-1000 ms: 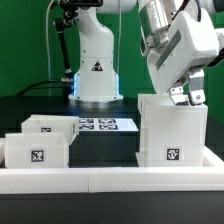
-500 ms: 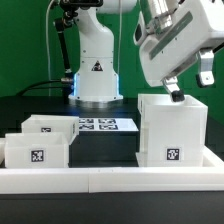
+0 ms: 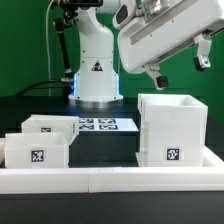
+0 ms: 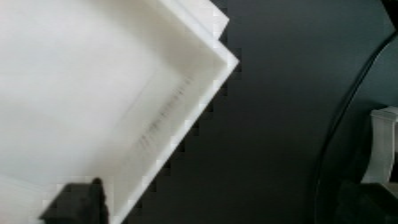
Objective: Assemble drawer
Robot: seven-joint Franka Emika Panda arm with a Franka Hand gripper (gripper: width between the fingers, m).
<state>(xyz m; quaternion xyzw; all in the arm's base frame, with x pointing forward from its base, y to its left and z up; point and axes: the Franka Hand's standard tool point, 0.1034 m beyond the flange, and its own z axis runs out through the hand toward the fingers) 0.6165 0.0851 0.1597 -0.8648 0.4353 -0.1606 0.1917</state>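
The large open-topped white drawer box (image 3: 172,130) stands upright on the table at the exterior view's right, with a marker tag on its front. My gripper (image 3: 181,70) hangs tilted above it, clear of its rim, with the jaws spread wide and nothing between them. In the wrist view the box's corner and rim (image 4: 107,100) fill much of the picture, and one dark fingertip (image 4: 75,203) shows in front of it. Two smaller white drawer parts (image 3: 40,146) with tags stand at the exterior view's left.
The marker board (image 3: 105,125) lies on the black table in front of the robot base (image 3: 97,70). A long white rail (image 3: 110,180) runs along the front edge. A white part's edge (image 4: 384,150) shows at the side of the wrist view.
My gripper has risen from the large box's top rim. The box has stayed in place.
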